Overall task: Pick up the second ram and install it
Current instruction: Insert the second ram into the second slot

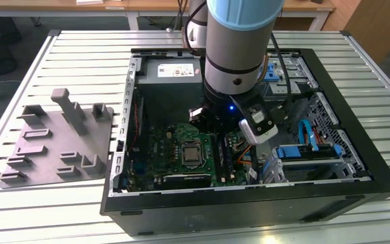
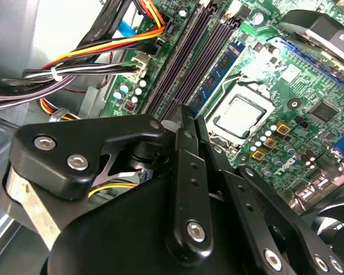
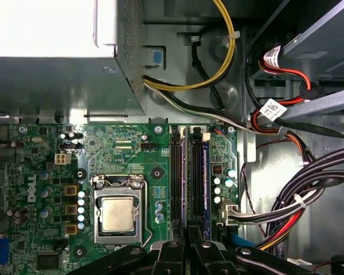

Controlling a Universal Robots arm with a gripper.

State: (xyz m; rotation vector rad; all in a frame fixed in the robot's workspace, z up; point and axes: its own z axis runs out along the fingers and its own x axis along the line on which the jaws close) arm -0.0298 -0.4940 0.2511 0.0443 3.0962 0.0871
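Second ram [image 2: 221, 71]: a slim, long stick with a blue label strip on its side in the second wrist view. In the first wrist view [image 3: 185, 177] it is a thin edge between the black slots [image 3: 195, 183].
Where it is: standing on its edge along the slot row, beside the processor [image 3: 117, 215], with one end just at the hand [image 2: 194, 117].
Hand: low over the slots. It is shut.
Computer case [image 1: 249, 206]: it lies open on the counter [image 1: 79, 51]. Inside are the green motherboard [image 1: 158, 152], a power supply [image 3: 51, 74] and bundled cables [image 3: 286, 212].
Holder plate [image 1: 53, 147]: grey, on the counter at the exterior view's left, right beside the case.
Exterior view: it gives the arm [image 1: 239, 46] reaching down into the case.
Wrist views: they give the slots closely.
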